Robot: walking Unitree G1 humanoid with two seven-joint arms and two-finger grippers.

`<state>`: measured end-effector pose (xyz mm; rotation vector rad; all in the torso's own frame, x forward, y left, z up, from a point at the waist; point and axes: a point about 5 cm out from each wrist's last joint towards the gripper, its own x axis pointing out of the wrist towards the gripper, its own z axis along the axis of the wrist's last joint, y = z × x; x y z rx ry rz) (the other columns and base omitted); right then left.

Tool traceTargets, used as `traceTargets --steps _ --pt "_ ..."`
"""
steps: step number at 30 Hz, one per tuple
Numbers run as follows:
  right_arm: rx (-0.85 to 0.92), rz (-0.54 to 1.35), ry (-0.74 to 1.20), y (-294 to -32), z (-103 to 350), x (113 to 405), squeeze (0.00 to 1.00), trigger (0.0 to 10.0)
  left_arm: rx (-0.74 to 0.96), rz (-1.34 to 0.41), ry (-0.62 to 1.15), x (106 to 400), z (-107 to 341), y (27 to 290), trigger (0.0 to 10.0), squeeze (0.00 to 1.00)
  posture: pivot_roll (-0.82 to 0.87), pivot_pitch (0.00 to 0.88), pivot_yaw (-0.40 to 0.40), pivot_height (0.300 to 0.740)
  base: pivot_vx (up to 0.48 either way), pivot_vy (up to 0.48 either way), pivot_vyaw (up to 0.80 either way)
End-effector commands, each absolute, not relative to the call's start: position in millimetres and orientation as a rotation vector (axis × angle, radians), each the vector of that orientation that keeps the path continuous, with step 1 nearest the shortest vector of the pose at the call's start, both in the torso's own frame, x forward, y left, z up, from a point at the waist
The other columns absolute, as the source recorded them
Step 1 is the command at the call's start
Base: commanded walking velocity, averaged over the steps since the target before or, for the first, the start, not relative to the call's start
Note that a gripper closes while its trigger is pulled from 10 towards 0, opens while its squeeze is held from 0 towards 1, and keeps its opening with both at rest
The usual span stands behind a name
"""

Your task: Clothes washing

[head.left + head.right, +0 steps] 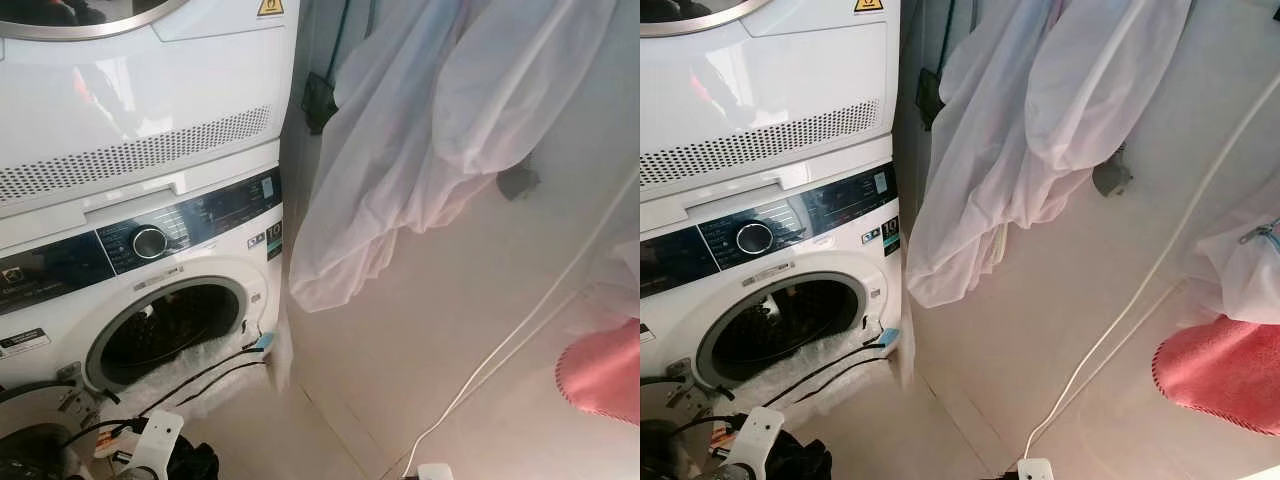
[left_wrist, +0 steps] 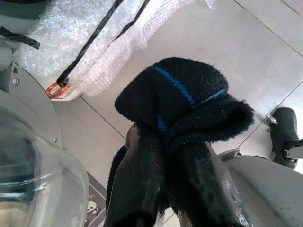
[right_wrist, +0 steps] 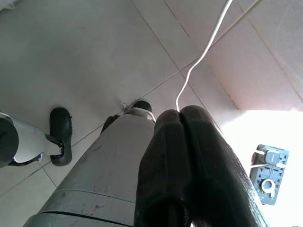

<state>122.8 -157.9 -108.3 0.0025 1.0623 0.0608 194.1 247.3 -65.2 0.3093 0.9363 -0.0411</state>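
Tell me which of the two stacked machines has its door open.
The lower one, the washer: its round drum mouth gapes dark below the control dial. The upper machine shows only a vented front panel and a shut door rim.

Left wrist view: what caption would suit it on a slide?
Left tool shut on a black sock above the tiled floor, beside the washer's open door.

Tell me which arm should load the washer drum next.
Left, probably. The left gripper is shut on the black sock, low beside the washing machine's open drum. The right gripper hangs shut over floor tiles.
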Motion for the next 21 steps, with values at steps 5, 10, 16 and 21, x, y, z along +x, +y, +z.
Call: traceTargets --steps 5,10,16,21 --pt "0.009 0.042 1.053 -162 -108 123 0.00 10.0 0.311 -0.046 0.921 196 -65 245 10.0 0.00 0.17 0.000 -0.117 0.740 0.000 0.000 0.00" --pt "0.008 0.041 1.048 -162 -108 123 0.00 10.0 0.306 -0.034 0.871 199 -62 245 10.0 0.00 0.17 0.000 -0.116 0.740 0.000 0.000 0.00" --pt "0.004 0.040 1.044 -163 -107 123 0.00 10.0 0.298 -0.042 0.763 205 -56 242 10.0 0.00 0.17 0.000 -0.116 0.740 0.000 0.000 0.00" --pt "0.004 0.034 1.036 -163 -107 124 0.00 10.0 0.296 -0.025 0.719 207 -54 241 10.0 0.00 0.17 0.000 -0.113 0.740 0.000 0.000 0.00"
